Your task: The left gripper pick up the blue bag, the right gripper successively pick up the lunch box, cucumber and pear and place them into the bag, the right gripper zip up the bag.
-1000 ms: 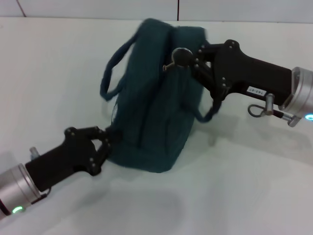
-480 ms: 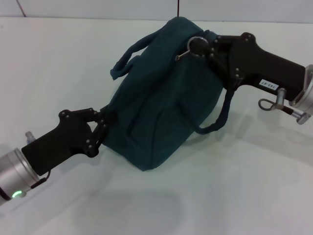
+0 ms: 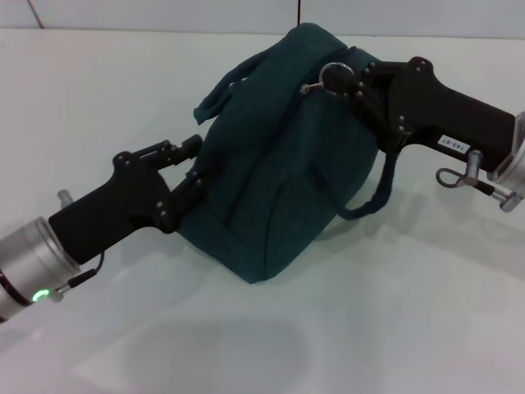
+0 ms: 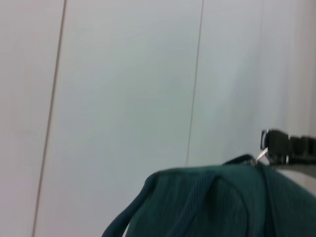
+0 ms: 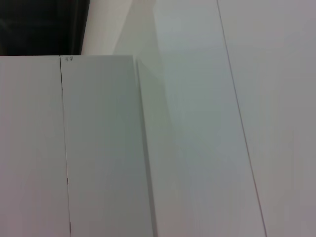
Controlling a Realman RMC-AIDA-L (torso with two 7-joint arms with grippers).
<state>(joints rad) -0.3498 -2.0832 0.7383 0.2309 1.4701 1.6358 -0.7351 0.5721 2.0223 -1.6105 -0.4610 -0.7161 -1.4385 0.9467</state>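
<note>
The blue bag (image 3: 279, 172) is a dark teal, soft fabric bag with visible vertical seams and a rounded, filled-out body; it stands tilted on the white table (image 3: 394, 328), its base toward the left gripper and its top leaning up toward the right gripper. The left gripper (image 3: 193, 168) is at the bag's lower near side, its fingers spread apart, one finger (image 3: 168, 150) above and clear of the fabric and the other against the bag's left side; it is not clamped on the bag. One carrying handle (image 3: 225, 90) arches up just beyond this gripper, on the bag's far upper side. The right gripper (image 3: 349, 82) is at the top of the bag, fingers closed on the fabric or zip line there; a small metal zipper pull (image 3: 312, 86) projects just beside its fingertips. The second handle (image 3: 373, 197) hangs in a loose loop directly below the right gripper, down the bag's side. In the left wrist view the bag (image 4: 222, 202) fills the lower part, ribbed in texture, with a handle strap (image 4: 128, 217) curving off it and the right gripper (image 4: 289, 145) showing at its far top edge. The right wrist view shows pale panels and a dark area at the top left.
</note>
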